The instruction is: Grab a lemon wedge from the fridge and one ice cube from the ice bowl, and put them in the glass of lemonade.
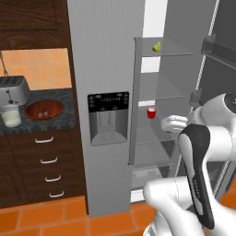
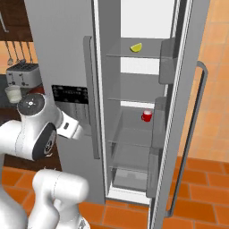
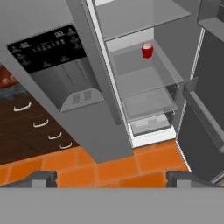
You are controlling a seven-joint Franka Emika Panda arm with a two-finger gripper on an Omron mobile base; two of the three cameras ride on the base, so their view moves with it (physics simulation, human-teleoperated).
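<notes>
Pincer [image 3: 112, 177] agape — lemon wedge [image 2: 136, 47] out of hand view

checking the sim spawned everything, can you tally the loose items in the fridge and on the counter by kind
lemon wedge: 1, on an upper fridge shelf
red cup: 1, on a lower shelf
ice bowl: 1, on the counter
glass of lemonade: 1, left of the bowl
toaster: 1
total: 5, not counting the ice in the bowl

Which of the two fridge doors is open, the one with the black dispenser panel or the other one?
The other one: the plain door is swung wide, showing the shelves with the lemon wedge and a small red cup. The door with the black dispenser panel is shut.
</notes>
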